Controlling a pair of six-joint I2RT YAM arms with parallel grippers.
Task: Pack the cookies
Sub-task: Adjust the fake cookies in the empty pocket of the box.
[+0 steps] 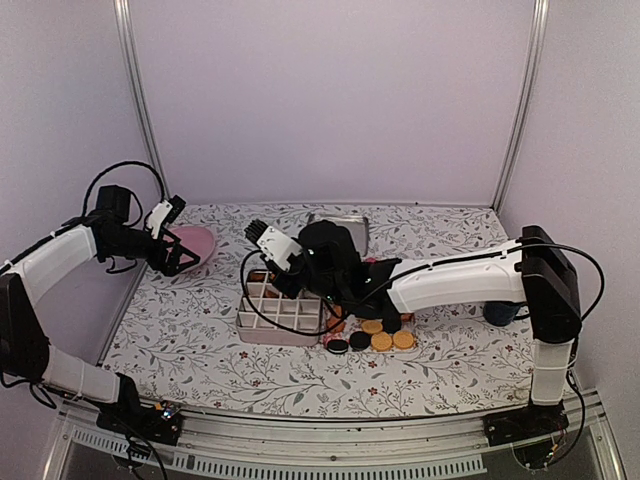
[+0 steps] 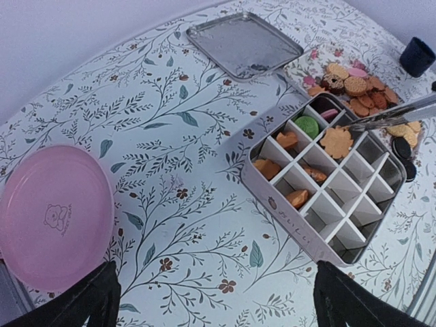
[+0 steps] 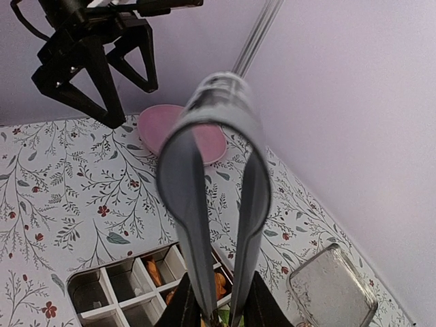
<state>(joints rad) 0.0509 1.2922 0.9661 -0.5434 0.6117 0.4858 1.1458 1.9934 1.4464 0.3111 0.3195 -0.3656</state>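
Cookies (image 1: 381,341) lie near right pincer (image 3: 221,313) gripping tongs (image 3: 218,170)

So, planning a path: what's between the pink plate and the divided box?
Only bare floral tablecloth between plate and box, in left wrist view.

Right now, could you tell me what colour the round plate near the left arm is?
The plate is pink; the left wrist view shows it best.
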